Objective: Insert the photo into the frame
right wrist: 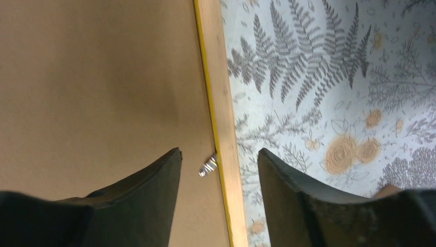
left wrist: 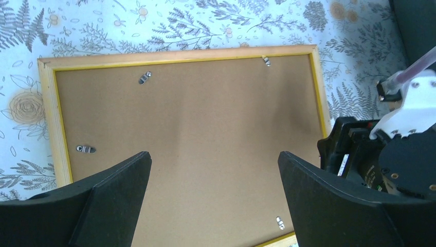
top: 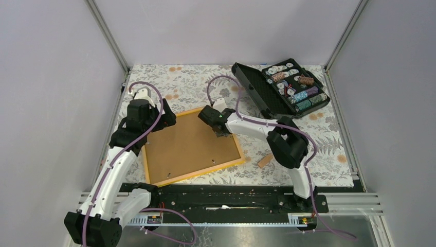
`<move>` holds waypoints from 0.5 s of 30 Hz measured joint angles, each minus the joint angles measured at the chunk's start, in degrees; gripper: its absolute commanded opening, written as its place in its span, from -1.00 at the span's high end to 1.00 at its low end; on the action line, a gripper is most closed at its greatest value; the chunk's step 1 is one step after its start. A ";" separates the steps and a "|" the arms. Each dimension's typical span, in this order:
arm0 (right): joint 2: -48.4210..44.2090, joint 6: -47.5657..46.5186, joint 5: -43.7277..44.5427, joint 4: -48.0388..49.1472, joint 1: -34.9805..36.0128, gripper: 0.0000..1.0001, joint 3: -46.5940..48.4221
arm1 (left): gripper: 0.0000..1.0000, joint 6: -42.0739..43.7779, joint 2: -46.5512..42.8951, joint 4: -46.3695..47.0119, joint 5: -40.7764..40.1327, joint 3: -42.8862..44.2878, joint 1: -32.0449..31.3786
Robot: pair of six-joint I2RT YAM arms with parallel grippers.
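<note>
The frame (top: 190, 146) lies face down on the flowered cloth, its brown board back up and its orange-yellow border around it. The photo is hidden. My left gripper (top: 165, 120) hovers open over the frame's far left corner; in the left wrist view its jaws (left wrist: 215, 159) stand wide apart above bare board (left wrist: 205, 113). My right gripper (top: 222, 131) is at the frame's right edge. In the right wrist view it (right wrist: 220, 154) is open, with one finger over the board and the other over the cloth. The wooden rail (right wrist: 221, 103) and a metal tab (right wrist: 208, 166) lie between the fingers, untouched.
A black case of chips (top: 288, 87) stands open at the back right. A small wooden piece (top: 265, 160) lies on the cloth right of the frame. More metal tabs (left wrist: 145, 77) sit along the board's edges. Enclosure walls close in both sides.
</note>
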 measured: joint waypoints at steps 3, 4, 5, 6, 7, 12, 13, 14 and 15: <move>-4.15 1.38 -2.25 -0.28 0.00 -0.26 -4.90 | -0.97 0.57 0.66 -1.38 0.81 3.21 0.00; -4.72 1.57 -2.47 -0.42 0.00 -0.22 -5.55 | -0.97 0.74 0.74 -1.33 1.01 4.20 0.00; -6.16 2.10 -3.26 0.24 0.00 -0.19 -7.61 | -0.97 0.90 0.74 -1.09 1.11 5.18 -0.02; -7.17 2.43 -3.54 0.33 0.00 -0.11 -9.09 | -0.97 1.01 0.74 -0.76 1.14 5.60 -0.02; -8.41 2.89 -4.26 0.74 0.00 -0.01 -11.15 | -0.97 1.20 0.74 -0.24 1.09 5.84 -0.04; -11.45 4.52 -7.82 2.19 0.00 0.23 -18.53 | -0.97 2.29 1.70 0.28 0.00 4.74 -0.04; -11.80 4.94 -8.46 2.93 0.00 0.28 -19.80 | -0.97 2.49 1.75 0.31 -0.09 4.13 -0.04; -12.24 5.22 -8.55 3.85 0.04 0.35 -20.65 | -0.97 2.60 1.75 0.28 -0.13 3.54 -0.09; -12.94 5.46 -8.81 4.59 0.04 0.41 -21.51 | -0.97 2.71 1.75 0.07 -0.15 3.06 -0.22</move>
